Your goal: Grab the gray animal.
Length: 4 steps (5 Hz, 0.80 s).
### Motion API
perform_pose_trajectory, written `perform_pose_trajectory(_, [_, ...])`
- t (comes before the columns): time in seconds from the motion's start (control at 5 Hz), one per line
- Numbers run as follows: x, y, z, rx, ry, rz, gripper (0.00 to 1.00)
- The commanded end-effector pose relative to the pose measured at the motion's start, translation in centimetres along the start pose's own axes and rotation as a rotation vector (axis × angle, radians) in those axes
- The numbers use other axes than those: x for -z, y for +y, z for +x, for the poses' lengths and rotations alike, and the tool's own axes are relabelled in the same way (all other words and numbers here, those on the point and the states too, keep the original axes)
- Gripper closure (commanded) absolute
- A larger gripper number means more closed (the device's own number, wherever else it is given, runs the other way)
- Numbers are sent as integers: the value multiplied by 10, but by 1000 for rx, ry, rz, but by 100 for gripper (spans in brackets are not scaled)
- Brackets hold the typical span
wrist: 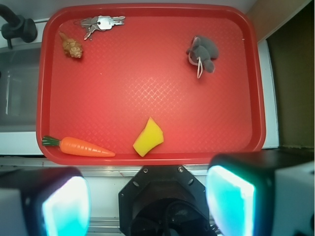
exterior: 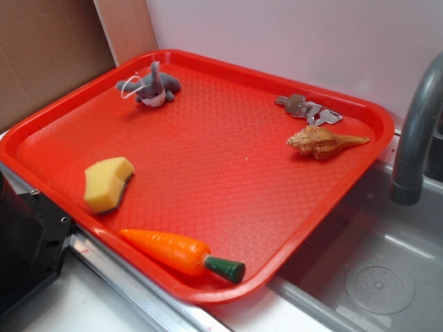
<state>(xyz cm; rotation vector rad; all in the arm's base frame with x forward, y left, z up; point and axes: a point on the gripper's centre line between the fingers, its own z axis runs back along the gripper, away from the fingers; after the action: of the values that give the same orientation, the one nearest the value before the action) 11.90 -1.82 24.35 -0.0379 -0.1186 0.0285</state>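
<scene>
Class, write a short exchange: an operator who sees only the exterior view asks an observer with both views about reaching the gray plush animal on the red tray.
Operator: I can't see the pincer. Is it open?
Observer: Yes. The wrist view shows the pincer with its fingers wide apart and nothing between them.
Operator: How does it stand to the plush animal?
Observer: Well apart. In the wrist view the plush animal lies at the upper right of the tray, beyond the sponge.
</scene>
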Motion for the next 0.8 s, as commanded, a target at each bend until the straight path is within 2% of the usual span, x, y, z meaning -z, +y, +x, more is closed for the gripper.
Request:
perform_pose_trajectory(0.0, [0,0,0,0,0,0,0])
perform_pose_trajectory(0.2, [54,34,42,-197,69,137,0])
perform_pose_trajectory(0.4, [102,69,77,-450,47,106,0])
perform_pose_trajectory(0.6, [130,98,96,-701,-21,72,0])
